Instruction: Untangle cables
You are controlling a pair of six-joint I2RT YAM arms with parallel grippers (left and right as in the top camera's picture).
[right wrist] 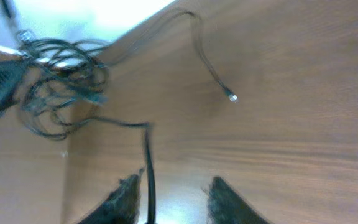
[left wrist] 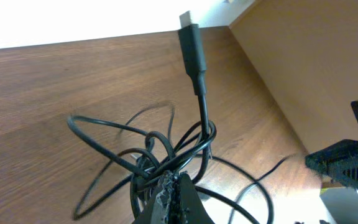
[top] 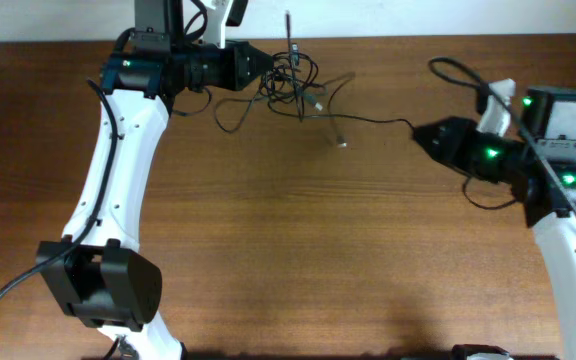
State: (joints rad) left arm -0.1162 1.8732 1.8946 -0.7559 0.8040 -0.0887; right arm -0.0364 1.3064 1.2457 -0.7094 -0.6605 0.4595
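Left claw (top: 261, 66), at 11 o'clock above the table (top: 268, 250): closed on the cables (top: 293, 80), pinching the near edge of the knot. Judged an anchor hold, so the other side has something to pull against.

One clump only, at 12 o'clock by the far edge. The cords inside are too interwoven to count. One stiff plug (left wrist: 190, 37) stands up out of the knot. One loose end (top: 342, 144) trails toward 5 o'clock from the clump and hangs in the air above the wood. One strand (top: 378, 122) runs out toward 3 o'clock to the right claw (right wrist: 176, 186).

That claw: fingers apart, strand passing between them beside one finger, not pinched. Likely lined up to take this strand and draw it free.

Claws: two.
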